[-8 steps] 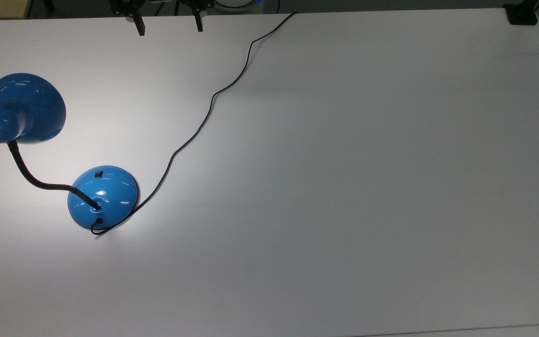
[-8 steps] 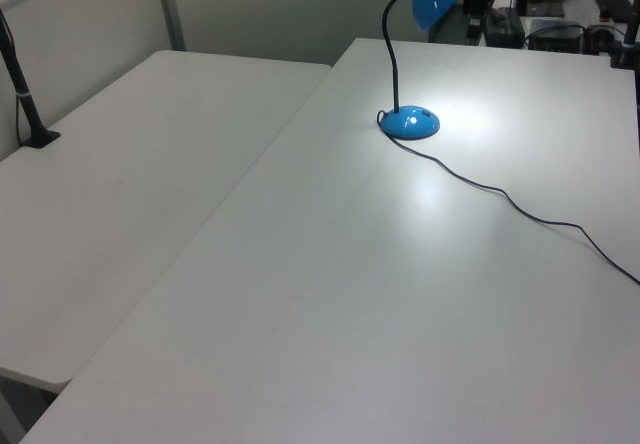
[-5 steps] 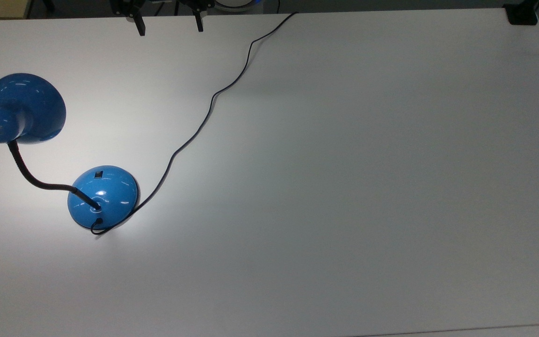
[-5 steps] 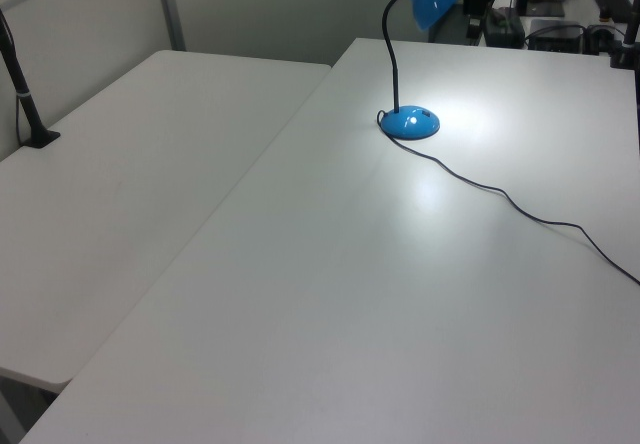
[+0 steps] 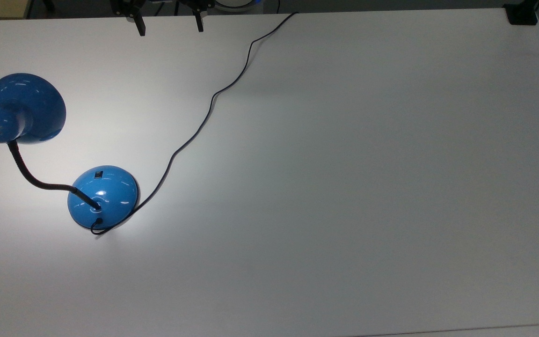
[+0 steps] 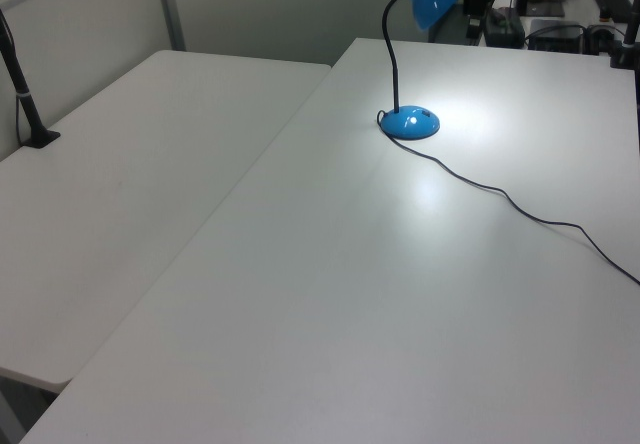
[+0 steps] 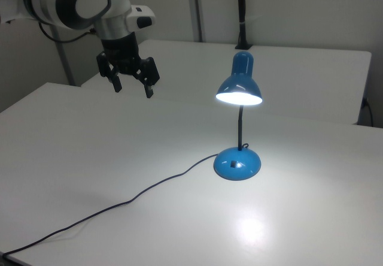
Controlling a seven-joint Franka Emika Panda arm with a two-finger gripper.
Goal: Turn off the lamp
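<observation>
1. The glossy blue desk lamp (image 7: 239,122) with a bell-shaped shade and black gooseneck stands lit on the white surface (image 5: 344,187), casting a bright pool around its domed base (image 5: 103,196); the task looks barely begun, at the approach stage.
2. In the top view the base sits toward 8 o'clock on the surface, the shade (image 5: 21,108) at about 10 o'clock from it, and the thin black cord (image 5: 194,133) runs off toward 1 o'clock.
3. The small black switch (image 5: 98,175) sits on the base's 12 o'clock side in the top view.
4. The pincer (image 7: 133,86) hangs from the white arm (image 7: 78,2) well above the surface, pointing down, fingers spread wide and holding nothing, well apart from the lamp.
5. The next move likely calls for travelling to the base, descending, and pressing the switch with one fingertip.
</observation>
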